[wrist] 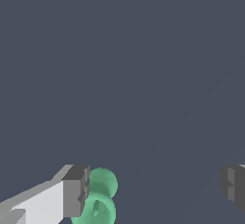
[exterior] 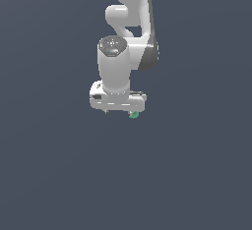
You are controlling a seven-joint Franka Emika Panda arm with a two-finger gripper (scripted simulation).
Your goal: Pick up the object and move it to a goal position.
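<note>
The tool is spread wide, so it can fit around the green spool. The spool sits right beside one finger, far from the other. Nothing is pinched yet, and the spool needs centering first.

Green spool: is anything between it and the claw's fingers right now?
Nothing visible. In the wrist view the green spool sits right beside one finger of the open claw, inside the gap, with only bare floor across to the other finger. The goal position isn't marked in either view.
</note>
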